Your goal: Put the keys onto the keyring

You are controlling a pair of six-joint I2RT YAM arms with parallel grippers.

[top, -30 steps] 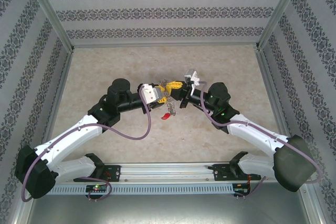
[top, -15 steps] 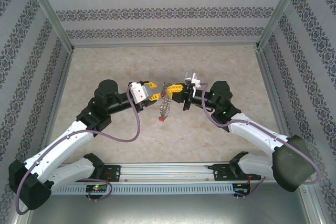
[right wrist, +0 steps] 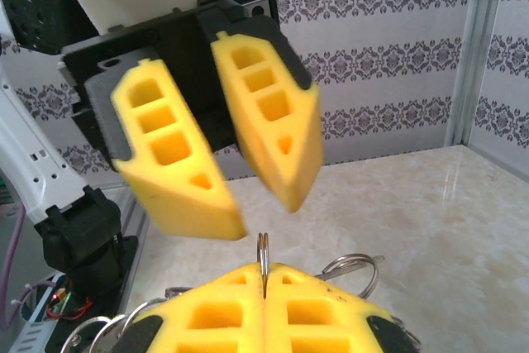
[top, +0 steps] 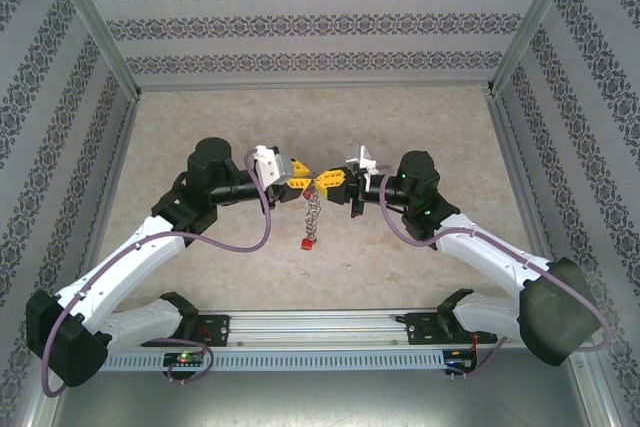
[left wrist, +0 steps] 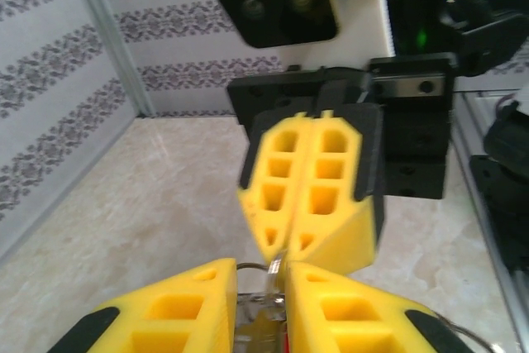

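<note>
My right gripper [top: 323, 183] [right wrist: 264, 276] is shut on the keyring [right wrist: 263, 254], a thin silver split ring seen edge-on and sticking up out of its yellow fingertips. My left gripper [top: 304, 185] [right wrist: 259, 212] faces it tip to tip, open, its fingers [right wrist: 285, 146] spread on either side of the ring's line. A silver chain [top: 314, 211] hangs from the meeting point down to a red-headed key [top: 308, 244]. In the left wrist view, bits of ring and metal [left wrist: 266, 307] sit in the gap of the left gripper [left wrist: 269, 287]. The second key cannot be told apart.
More silver rings [right wrist: 354, 269] dangle beside the right fingers. Both grippers are raised over the middle of the beige marbled table [top: 200, 117]. Patterned walls and metal posts [top: 95, 27] enclose the table on three sides.
The left gripper swung back toward the right gripper and now meets it tip to tip. The chain hangs straighter and the red key has dropped lower.
</note>
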